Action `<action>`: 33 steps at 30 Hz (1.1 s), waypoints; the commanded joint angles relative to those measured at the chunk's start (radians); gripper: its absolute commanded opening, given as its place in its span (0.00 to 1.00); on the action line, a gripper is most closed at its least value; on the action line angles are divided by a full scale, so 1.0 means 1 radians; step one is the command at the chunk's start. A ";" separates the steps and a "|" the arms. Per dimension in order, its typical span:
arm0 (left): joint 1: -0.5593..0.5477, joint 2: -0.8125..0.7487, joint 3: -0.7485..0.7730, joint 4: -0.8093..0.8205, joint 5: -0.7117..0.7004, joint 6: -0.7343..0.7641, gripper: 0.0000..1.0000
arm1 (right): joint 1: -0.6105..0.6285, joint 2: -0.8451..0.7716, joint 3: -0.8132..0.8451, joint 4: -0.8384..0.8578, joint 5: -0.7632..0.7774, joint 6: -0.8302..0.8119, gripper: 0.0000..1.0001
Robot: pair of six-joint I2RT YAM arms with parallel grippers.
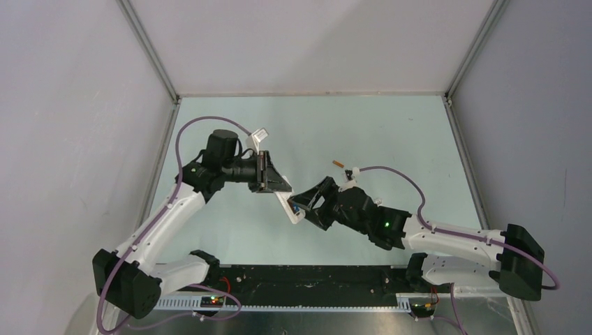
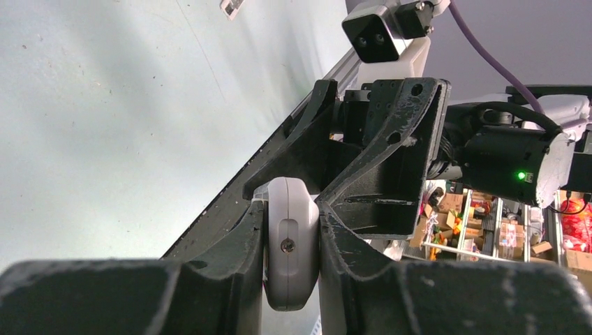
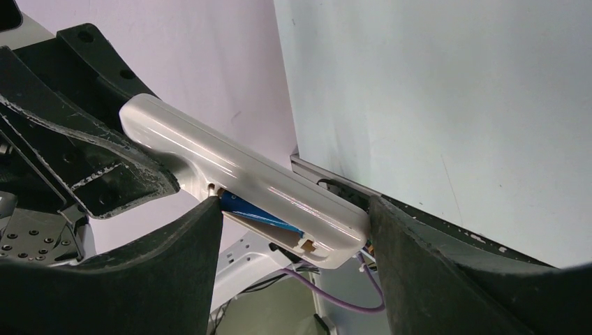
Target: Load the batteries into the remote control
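left gripper pinches remote over table's middle, steadying it | right gripper spread astride its slot, likely seating blue battery | orange battery lies toward far edge, pending

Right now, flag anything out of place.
The orange battery lies loose on the table, apart from the remote control gripped in the left hand; only the blue battery sits inside it.

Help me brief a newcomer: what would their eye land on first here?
The white remote control, clamped in the left arm's jaws above the middle of the table, with the right arm's jaws open astride it. A blue battery sits in its open compartment; the orange battery lies alone on the table just beyond.
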 commanded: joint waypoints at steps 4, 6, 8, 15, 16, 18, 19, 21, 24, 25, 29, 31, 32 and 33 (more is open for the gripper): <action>-0.019 -0.054 0.054 0.107 0.169 -0.157 0.00 | 0.004 0.018 -0.024 0.203 -0.036 -0.024 0.61; -0.019 -0.057 0.053 0.108 0.168 -0.163 0.00 | 0.004 0.016 -0.031 0.209 -0.034 -0.022 0.61; -0.019 -0.060 0.053 0.109 0.164 -0.167 0.00 | 0.003 0.012 -0.036 0.206 -0.029 -0.015 0.62; -0.019 -0.071 0.053 0.112 0.158 -0.188 0.00 | 0.001 -0.009 -0.042 0.175 0.012 -0.018 0.69; -0.019 -0.073 0.054 0.112 0.157 -0.193 0.00 | 0.000 -0.014 -0.042 0.173 0.019 -0.031 0.70; -0.019 -0.075 0.055 0.113 0.158 -0.202 0.00 | 0.002 -0.020 -0.041 0.171 0.036 -0.056 0.71; -0.020 -0.075 0.056 0.113 0.159 -0.204 0.00 | 0.002 -0.022 -0.042 0.172 0.044 -0.073 0.71; -0.019 -0.075 0.059 0.113 0.162 -0.212 0.00 | -0.001 -0.023 -0.042 0.178 0.045 -0.098 0.73; -0.019 -0.072 0.066 0.114 0.169 -0.223 0.00 | -0.005 -0.015 -0.042 0.195 0.036 -0.116 0.74; -0.019 -0.072 0.068 0.114 0.170 -0.226 0.00 | -0.007 -0.013 -0.041 0.203 0.032 -0.125 0.74; -0.019 -0.077 0.079 0.117 0.177 -0.243 0.00 | -0.013 -0.001 -0.041 0.219 0.020 -0.145 0.75; -0.019 -0.080 0.081 0.118 0.180 -0.251 0.00 | -0.015 0.001 -0.041 0.225 0.018 -0.158 0.76; -0.019 -0.080 0.081 0.119 0.181 -0.254 0.00 | -0.016 0.002 -0.041 0.227 0.019 -0.162 0.77; -0.019 -0.080 0.082 0.119 0.182 -0.256 0.00 | -0.016 0.003 -0.042 0.232 0.018 -0.175 0.77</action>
